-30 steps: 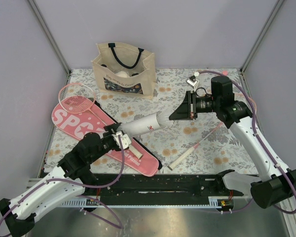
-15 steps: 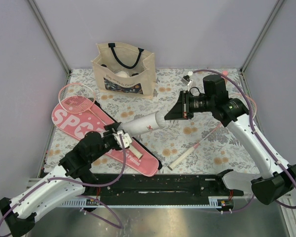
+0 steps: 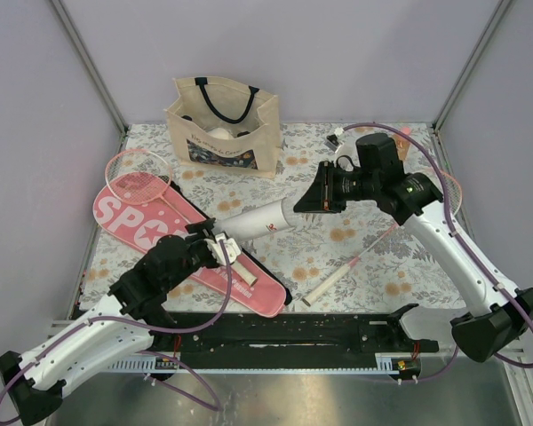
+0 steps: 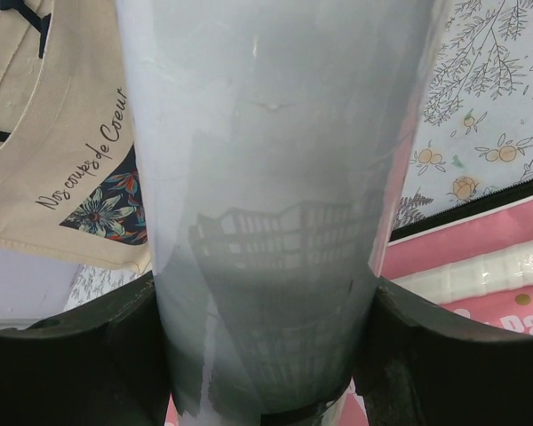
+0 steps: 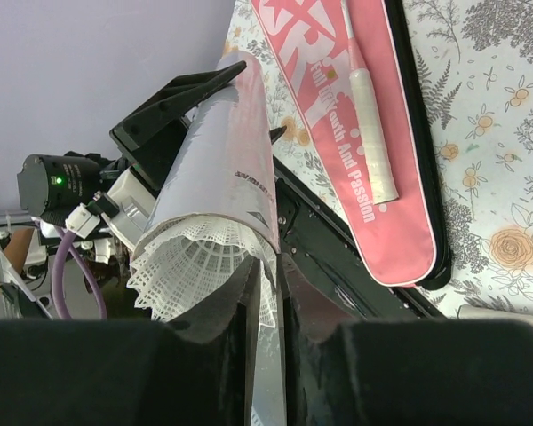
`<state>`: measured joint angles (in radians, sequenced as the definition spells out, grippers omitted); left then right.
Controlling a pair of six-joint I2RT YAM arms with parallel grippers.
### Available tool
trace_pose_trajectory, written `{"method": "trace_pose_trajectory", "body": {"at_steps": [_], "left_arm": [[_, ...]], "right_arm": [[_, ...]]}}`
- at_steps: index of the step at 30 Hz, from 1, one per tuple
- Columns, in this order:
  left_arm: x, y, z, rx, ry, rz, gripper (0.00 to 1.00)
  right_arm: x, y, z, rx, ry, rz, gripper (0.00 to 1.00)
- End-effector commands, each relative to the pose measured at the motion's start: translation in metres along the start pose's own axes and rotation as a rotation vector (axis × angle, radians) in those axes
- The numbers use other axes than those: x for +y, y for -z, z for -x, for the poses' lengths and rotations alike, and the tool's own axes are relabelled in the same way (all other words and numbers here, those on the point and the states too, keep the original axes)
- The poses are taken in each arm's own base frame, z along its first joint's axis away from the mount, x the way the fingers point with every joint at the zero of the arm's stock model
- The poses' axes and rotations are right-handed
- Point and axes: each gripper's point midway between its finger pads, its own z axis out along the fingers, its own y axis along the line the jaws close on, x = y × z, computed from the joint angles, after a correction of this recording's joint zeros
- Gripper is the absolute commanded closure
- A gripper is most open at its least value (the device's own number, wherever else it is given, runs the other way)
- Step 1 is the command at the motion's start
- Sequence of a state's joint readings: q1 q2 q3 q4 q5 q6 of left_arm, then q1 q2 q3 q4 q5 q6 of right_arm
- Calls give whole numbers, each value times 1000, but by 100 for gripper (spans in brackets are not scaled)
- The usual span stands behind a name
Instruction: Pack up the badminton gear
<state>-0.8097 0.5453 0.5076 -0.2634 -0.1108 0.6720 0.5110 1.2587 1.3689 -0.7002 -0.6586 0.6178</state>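
Top external view showed the left pincer [image 3: 215, 247] clamped around the lower part of the long white tube [image 3: 259, 220], holding it off the worktop [image 3: 373, 266] at a tilt. The tube's open mouth pointed up and across toward the right pincer [image 3: 313, 202], which met the tube right at that mouth.

In the left wrist view the tube filled the gap between the two dark fingers [image 4: 71, 355] and touched both of them, a firm grip on a wide object.

The right wrist view looked down the tube from its open end. A white shuttlecock [image 5: 200, 262] sat in the mouth with its netted skirt flaring out past the rim. The right pincer's fingers stood only a sliver apart, with a white edge running between them. I could not tell whether that edge was pinched or loose, or whether it belonged to the skirt or to the tube wall.

The pink SPORT case [image 3: 160, 232] lay flat on the worktop's left side, under the left arm. One racket [image 3: 140, 182] rested on it, its head past the case's far end. The second racket [image 3: 336, 280] lay on the worktop at the right, its head partly hidden beneath the right arm. The beige tote [image 3: 224, 133] stood upright at the back.
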Motion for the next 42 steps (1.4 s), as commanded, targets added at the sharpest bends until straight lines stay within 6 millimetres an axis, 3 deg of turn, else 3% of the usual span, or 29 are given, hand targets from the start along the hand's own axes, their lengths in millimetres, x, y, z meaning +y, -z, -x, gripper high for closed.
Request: {"method": "trace_pose_trajectory", "body": {"at_steps": [1, 5, 9, 15, 22, 28, 32, 37, 42], "left_arm": [[19, 2, 39, -136, -35, 48, 46], [16, 3, 37, -130, -29, 38, 46], [15, 2, 38, -132, -29, 34, 46], [13, -2, 44, -136, 10, 12, 46], [13, 2, 57, -188, 71, -3, 46], [11, 2, 55, -190, 76, -3, 46], [12, 2, 51, -178, 71, 10, 46], [10, 3, 54, -192, 79, -3, 46], [12, 5, 50, -171, 97, 14, 46]], "right_arm": [[22, 13, 16, -96, 79, 20, 79], [24, 18, 17, -126, 91, 17, 81], [30, 23, 19, -146, 108, 27, 100], [35, 16, 18, -171, 76, 84, 100], [19, -6, 9, -159, 24, 81, 100], [15, -15, 14, -175, 3, 77, 100], [20, -13, 18, -186, -6, 94, 87], [27, -9, 20, -187, -4, 101, 80], [40, 14, 12, -166, 45, 82, 59]]}}
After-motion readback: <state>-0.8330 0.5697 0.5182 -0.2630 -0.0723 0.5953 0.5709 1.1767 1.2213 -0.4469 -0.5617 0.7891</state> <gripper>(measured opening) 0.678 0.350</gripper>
